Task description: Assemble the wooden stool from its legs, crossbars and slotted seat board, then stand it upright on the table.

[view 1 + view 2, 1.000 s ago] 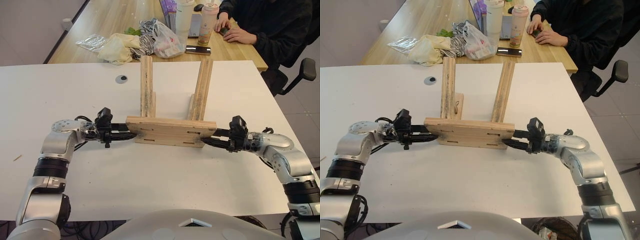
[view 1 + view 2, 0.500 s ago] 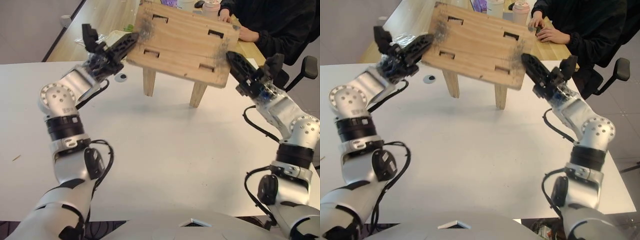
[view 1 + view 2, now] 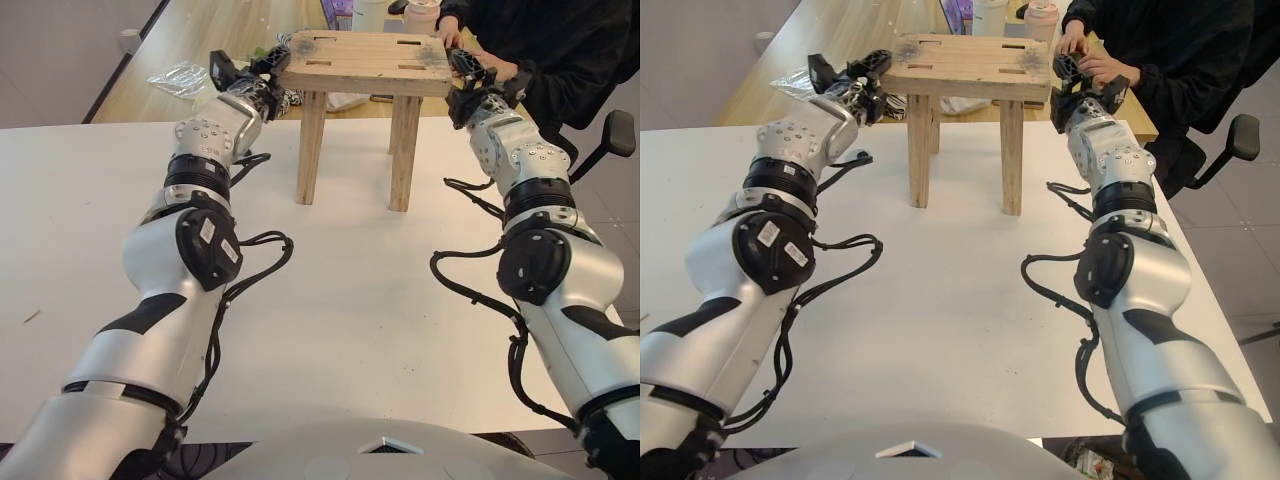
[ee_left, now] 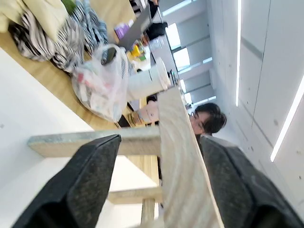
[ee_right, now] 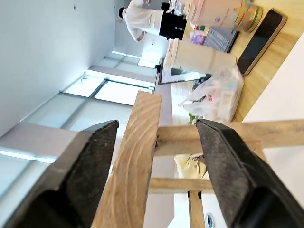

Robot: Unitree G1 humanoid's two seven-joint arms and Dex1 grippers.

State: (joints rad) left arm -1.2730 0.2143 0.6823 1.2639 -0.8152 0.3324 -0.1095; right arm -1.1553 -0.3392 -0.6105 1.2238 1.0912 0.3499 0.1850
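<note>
The wooden stool (image 3: 365,62) stands upright on its legs (image 3: 311,145) at the far side of the white table (image 3: 330,330), slotted seat board on top. My left gripper (image 3: 275,62) is at the seat's left end and my right gripper (image 3: 458,72) at its right end. In the left wrist view the gripper (image 4: 160,138) is open, its dark fingers (image 4: 90,190) straddling the seat's edge with gaps on both sides. The right wrist view shows the same: the gripper (image 5: 156,124) is open around the board's edge, with the fingers (image 5: 228,175) apart from the wood.
Behind the table runs a wooden desk (image 3: 190,60) with plastic bags (image 3: 180,80), a striped cloth and a cup (image 3: 1040,15). A person's hands (image 3: 1095,68) rest there close behind my right gripper. An office chair (image 3: 610,140) stands at the far right.
The stool lay on its side near me, was lifted and turned seat-up, and now stands on its legs farther back. Both arms have stretched forward with it.
</note>
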